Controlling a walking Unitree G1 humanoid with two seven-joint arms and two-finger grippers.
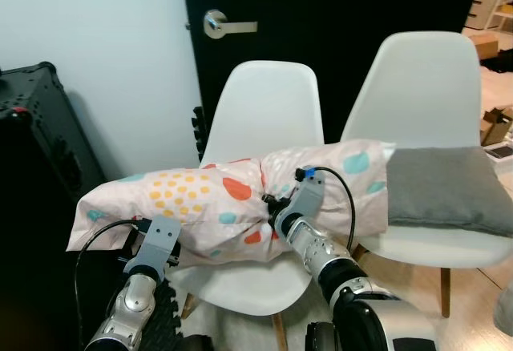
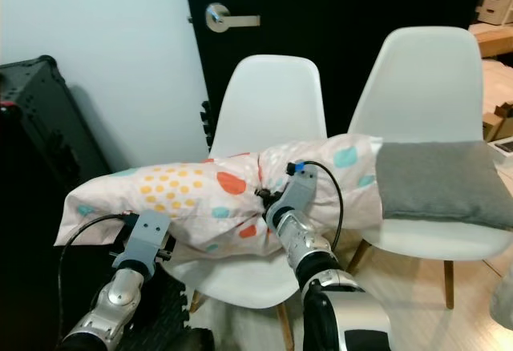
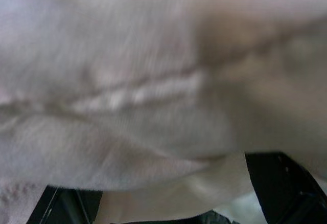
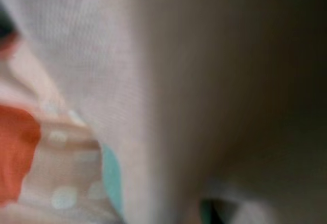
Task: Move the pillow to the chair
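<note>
Pillow is hanging over the near white chair, with both end effectors pressing into it: left end effector under its left end, right end effector at the pinched middle. Can't tell if the fingers are apart, they're buried in fabric. Looks nearly done, just lowering and letting go. The right end is crowding the grey cushion next door, and the left end is sticking past the seat edge.

Soft, even indoor light filled both head views, which were fairly sharp. Both wrist views were blurred, close against pale fabric, with one side shadowed.
</note>
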